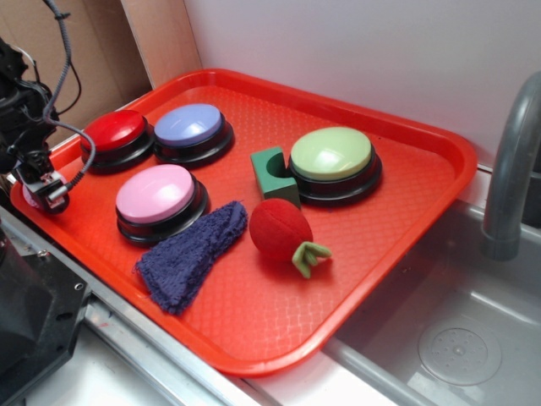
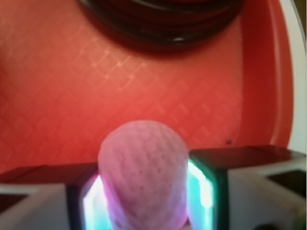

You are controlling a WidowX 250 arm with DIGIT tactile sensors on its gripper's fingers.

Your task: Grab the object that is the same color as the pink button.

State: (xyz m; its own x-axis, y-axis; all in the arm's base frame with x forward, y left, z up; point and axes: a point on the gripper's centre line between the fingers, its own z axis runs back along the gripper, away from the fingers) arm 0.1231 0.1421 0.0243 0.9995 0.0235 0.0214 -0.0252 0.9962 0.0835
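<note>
Above the red tray (image 2: 57,86), fingers (image 2: 211,191) clamp the pink ball (image 2: 143,175) (squeezed oblong) on both sides.

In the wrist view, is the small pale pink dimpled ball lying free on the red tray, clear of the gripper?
No: the small pale pink dimpled ball sits squeezed between the gripper fingers, above the red tray.

Red tray (image 1: 406,254) with a raised rim and diamond-textured surface. On it: red-topped button (image 1: 114,134) and lavender-blue-topped button (image 1: 190,128) side by side at the back left, green-topped button (image 1: 332,157) to the right, all on black bases. Green block (image 1: 272,173) with a cut-out touches the green-topped button's left side. Red plush ball (image 1: 279,228) with green stem sits mid-tray. Dark blue cloth (image 1: 186,256) lies crumpled just left of it. Grey sink (image 1: 456,338) and faucet (image 1: 511,169) at right.
</note>
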